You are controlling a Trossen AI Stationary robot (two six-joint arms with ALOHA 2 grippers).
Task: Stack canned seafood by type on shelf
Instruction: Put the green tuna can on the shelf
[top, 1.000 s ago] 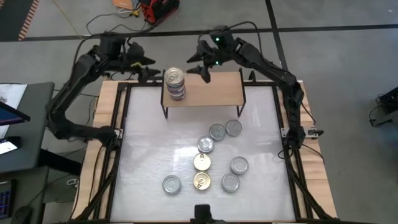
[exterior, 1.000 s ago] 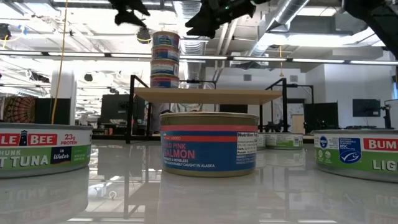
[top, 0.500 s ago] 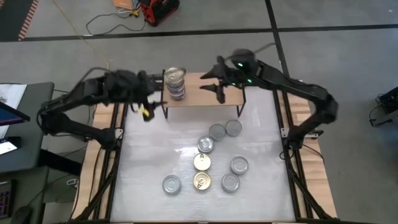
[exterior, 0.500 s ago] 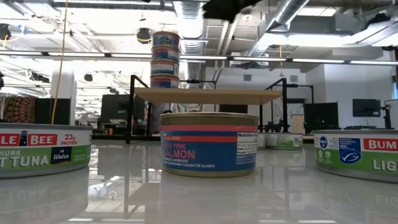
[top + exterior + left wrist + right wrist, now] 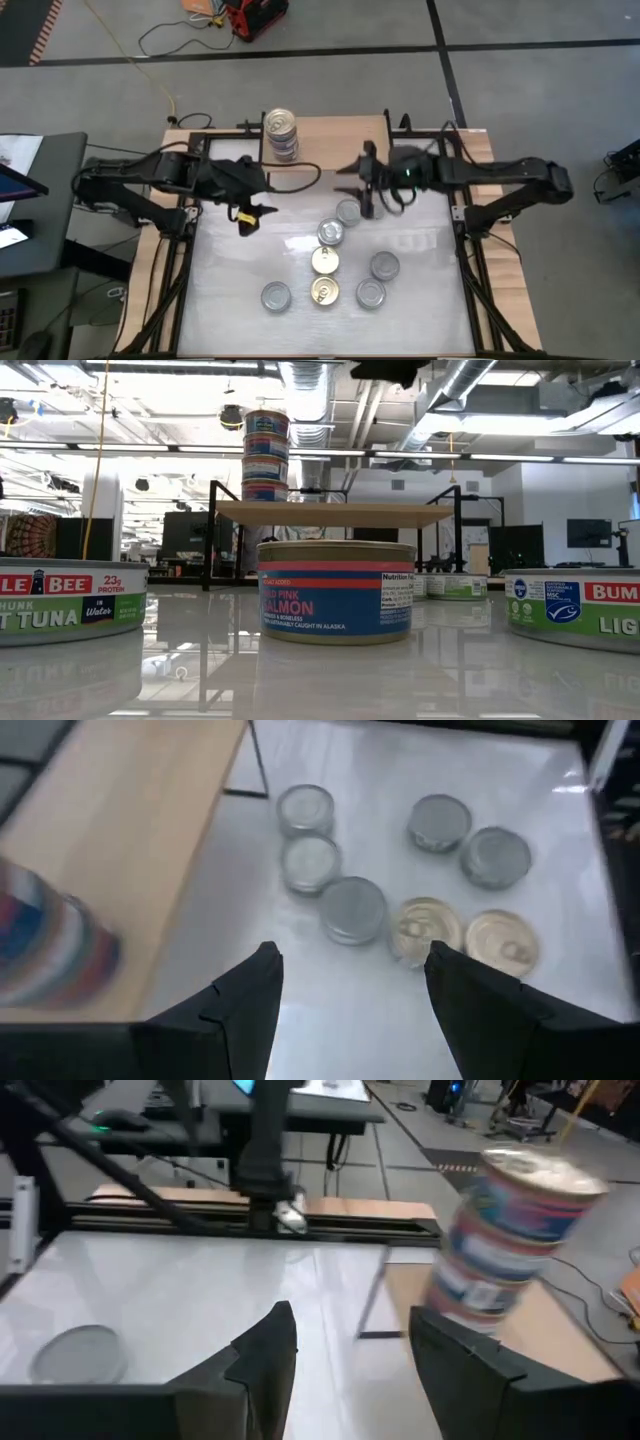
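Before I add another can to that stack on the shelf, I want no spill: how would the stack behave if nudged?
Probably tippy: the stack is several cans tall on a narrow footprint. It stands near the shelf corner, so a sideways nudge might send cans off. Smooth metal lids likely let them slide apart.

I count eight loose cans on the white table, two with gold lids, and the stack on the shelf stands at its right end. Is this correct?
Not quite. The stack stands at the left end of the shelf, as the high view shows. The rest holds: eight loose cans lie on the table, two with gold lids.
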